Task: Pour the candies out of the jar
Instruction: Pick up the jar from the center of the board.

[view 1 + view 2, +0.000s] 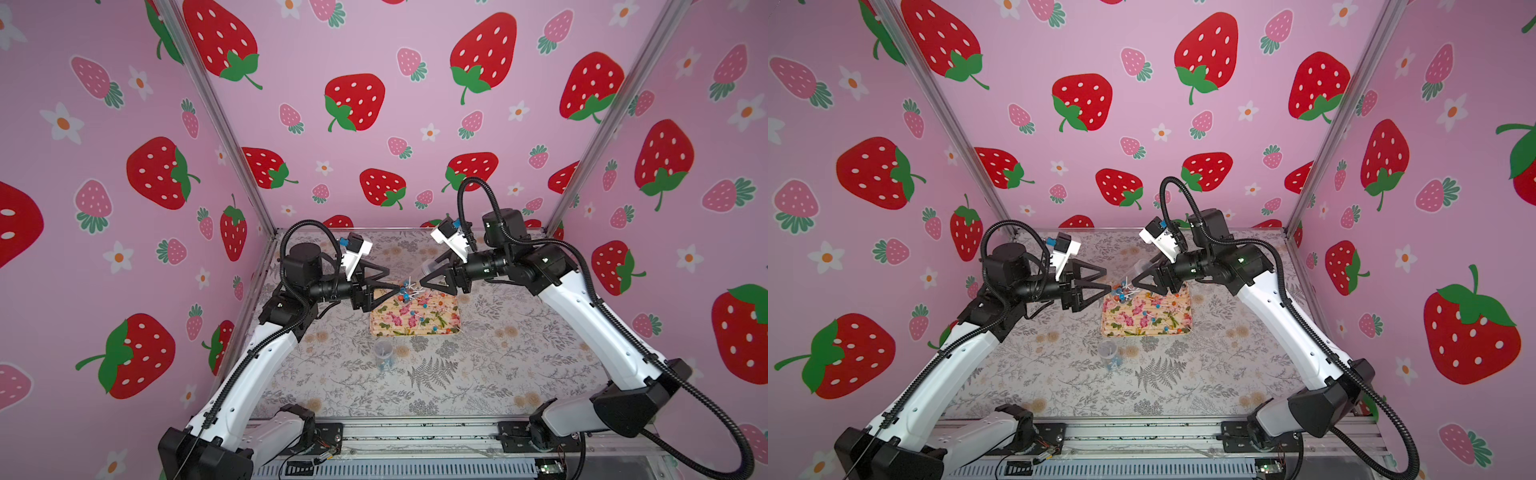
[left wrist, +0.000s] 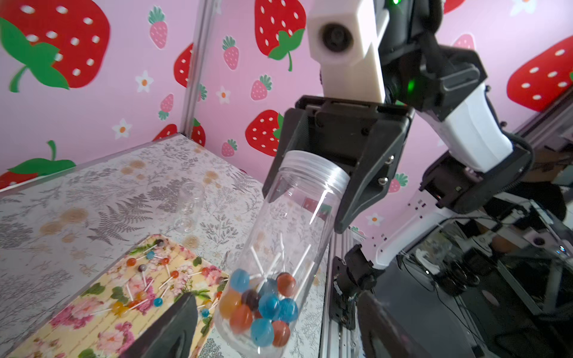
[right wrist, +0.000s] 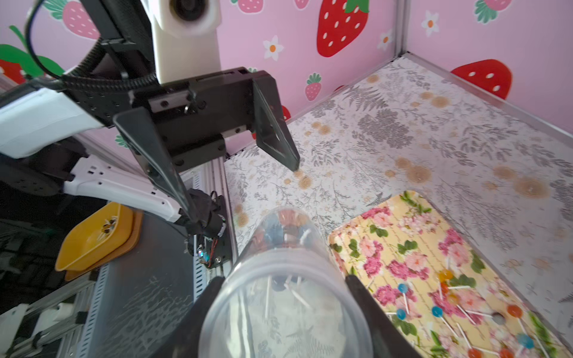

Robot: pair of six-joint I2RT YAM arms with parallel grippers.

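Clear jar (image 2: 297, 217), blue-orange candies (image 2: 263, 305), floral tray (image 2: 77, 313)

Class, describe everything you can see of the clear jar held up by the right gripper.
The jar is a clear, plastic-looking cylinder with a ridged, threaded end. The right gripper clamps it at that end, holding it tilted in the air, its other end lower, beside the floral tray. Blue, orange and dark candies crowd the lower end, white sticks pointing up. Nothing else visibly touches it.

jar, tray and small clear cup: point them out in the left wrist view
jar (image 2: 297, 217), left wrist view, clear side wall
tray (image 2: 77, 328), left wrist view, bare flowered floor
small clear cup (image 2: 190, 201), left wrist view, side wall
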